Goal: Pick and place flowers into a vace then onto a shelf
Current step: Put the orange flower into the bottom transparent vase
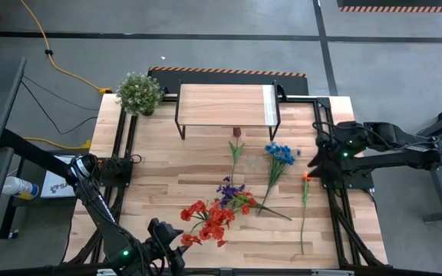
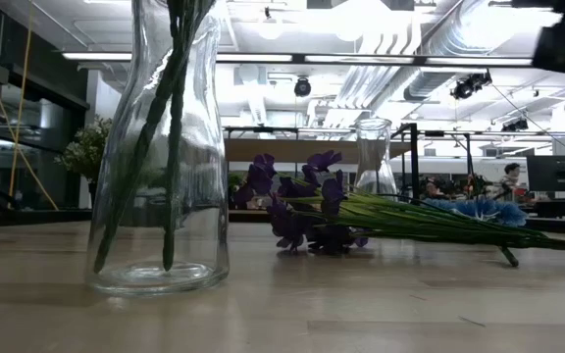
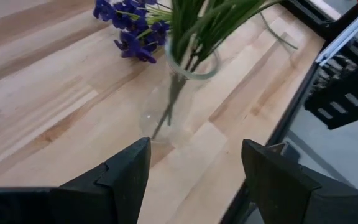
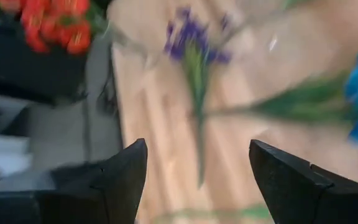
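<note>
1. High view: five kinds of flower are counted on the tabletop: one red bunch, one purple spray, one blue bunch, one maroon bloom and one orange bloom.
2. Two glass vases are seen in the low view: a near vase holding green stems, and a smaller far vase behind the purple spray.
3. One shelf is placed at the far side of the tabletop; a light wood top, a white strip at its right end and thin black legs are shown.
4. One bushy potted plant stands at the far left corner, just beside the shelf.
5. The red bunch is seen at the near edge, standing in the near vase, where green stems enter the glass neck in the left wrist view.
6. The purple spray, blue bunch, maroon bloom and orange bloom lie flat on the wood, with thin green stems pointing right on the purple spray and toward the near edge on the others.
7. The left claw is held wide, just beside the near vase, with nothing between its fingers.
8. The right claw is held wide and empty above the right side of the tabletop, near the orange bloom; blurred purple, blue and red blooms are shown beyond it.
9. No flower rests on the shelf.
</note>
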